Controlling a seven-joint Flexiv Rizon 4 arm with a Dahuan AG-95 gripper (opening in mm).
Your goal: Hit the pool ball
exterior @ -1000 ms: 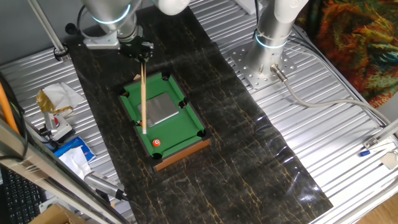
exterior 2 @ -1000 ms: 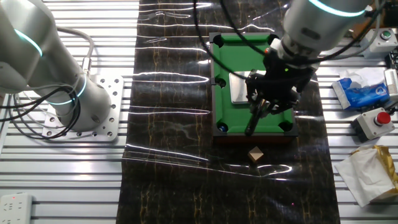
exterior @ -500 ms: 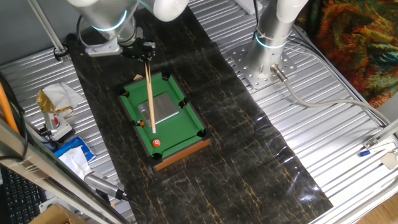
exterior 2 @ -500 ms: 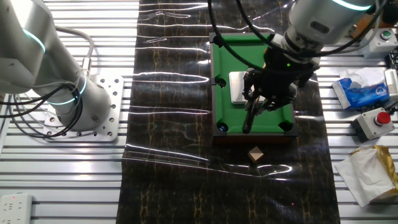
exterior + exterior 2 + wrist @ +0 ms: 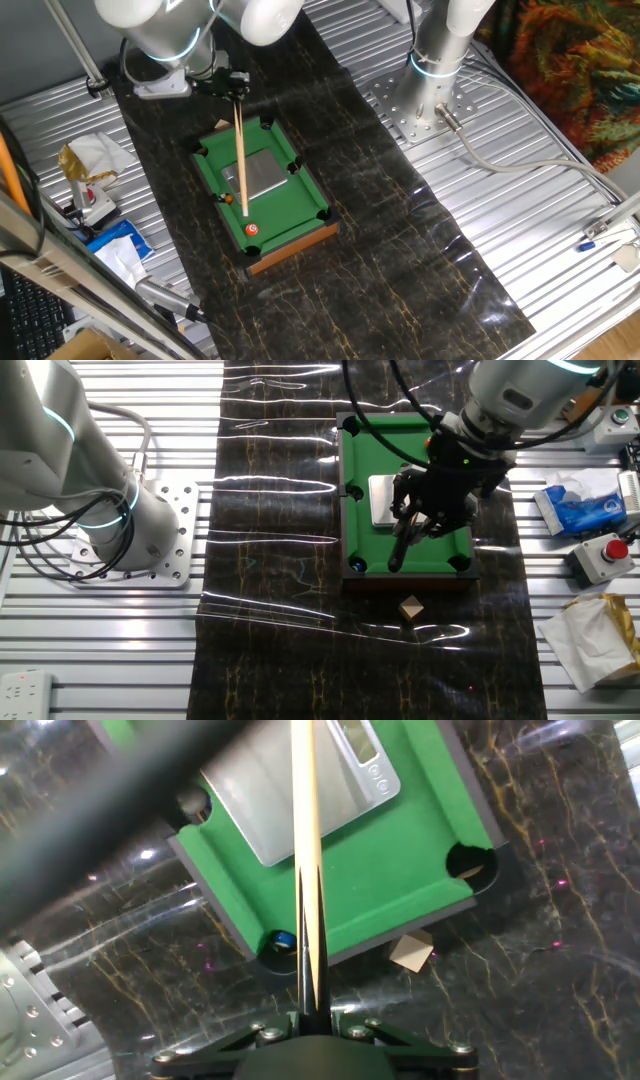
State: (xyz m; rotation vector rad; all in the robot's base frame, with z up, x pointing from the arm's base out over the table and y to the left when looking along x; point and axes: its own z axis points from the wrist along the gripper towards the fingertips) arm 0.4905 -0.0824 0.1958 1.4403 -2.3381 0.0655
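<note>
One claw (image 5: 233, 85) clamping cue (image 5: 240, 150) | pool ball (image 5: 252, 229) just beyond cue tip

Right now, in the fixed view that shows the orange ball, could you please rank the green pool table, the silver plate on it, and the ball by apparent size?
1. mini pool table
2. silver plate, covering part of its felt
3. pool ball, by far the smallest

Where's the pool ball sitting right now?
In one fixed view, the pool ball lies on the green felt at the near end of the mini pool table, just beyond the cue tip, close to the wooden end rail.
</note>
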